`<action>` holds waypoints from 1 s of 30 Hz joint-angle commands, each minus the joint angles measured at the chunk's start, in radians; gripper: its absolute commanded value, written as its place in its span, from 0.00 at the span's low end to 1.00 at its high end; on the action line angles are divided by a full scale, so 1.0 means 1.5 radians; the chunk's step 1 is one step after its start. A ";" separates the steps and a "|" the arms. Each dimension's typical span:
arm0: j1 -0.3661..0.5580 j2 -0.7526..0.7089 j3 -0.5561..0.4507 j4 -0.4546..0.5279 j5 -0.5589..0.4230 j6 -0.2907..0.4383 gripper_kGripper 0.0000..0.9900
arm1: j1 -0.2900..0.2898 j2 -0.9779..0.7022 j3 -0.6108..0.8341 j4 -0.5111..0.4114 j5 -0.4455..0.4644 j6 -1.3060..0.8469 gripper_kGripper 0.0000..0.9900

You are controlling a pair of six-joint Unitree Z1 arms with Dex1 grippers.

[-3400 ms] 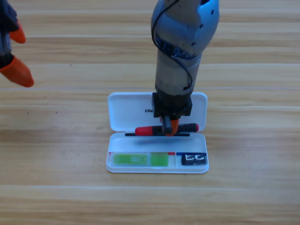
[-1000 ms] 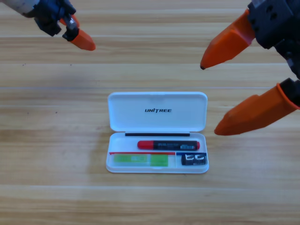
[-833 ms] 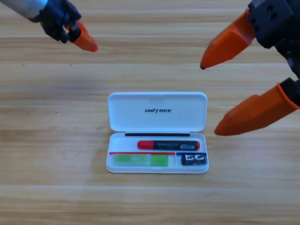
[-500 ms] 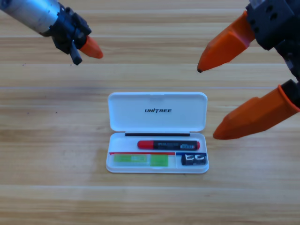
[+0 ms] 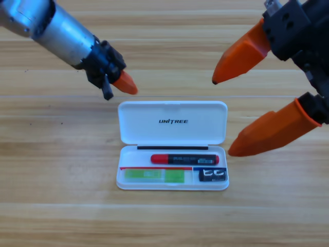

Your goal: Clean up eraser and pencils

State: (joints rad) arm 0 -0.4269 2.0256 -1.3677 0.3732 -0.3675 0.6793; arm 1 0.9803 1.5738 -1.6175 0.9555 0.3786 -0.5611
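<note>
Eraser (image 5: 213,175), red pencil (image 5: 184,159) and green pencil (image 5: 154,176) all inside open white case (image 5: 172,112), centre frame; lid left to close. Left claw (image 5: 122,84) near lid's upper-left corner, opening indiscernible. Right claw (image 5: 234,114) wide open, empty, right edge.

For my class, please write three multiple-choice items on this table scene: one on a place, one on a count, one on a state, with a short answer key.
1. Where does the eraser lie?
A. on the lid
B. in the case's lower right compartment
C. on the table

2. How many pencils are in the white case?
A. two
B. one
C. none

3. How is the right gripper?
A. shut on the eraser
B. shut, empty
C. open, empty

Key: B, it sits right of the green pencil; A, green and red pencil; C, its fingers are spread apart.
</note>
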 commanded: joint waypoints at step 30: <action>-0.132 -0.056 0.056 0.104 -0.046 0.066 0.00 | 0.013 0.034 0.021 -0.021 0.006 0.012 0.95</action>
State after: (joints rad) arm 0 -0.5774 1.9430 -1.3300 0.5224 -0.4484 0.7591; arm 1 0.9803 1.5739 -1.6120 0.9548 0.3793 -0.5556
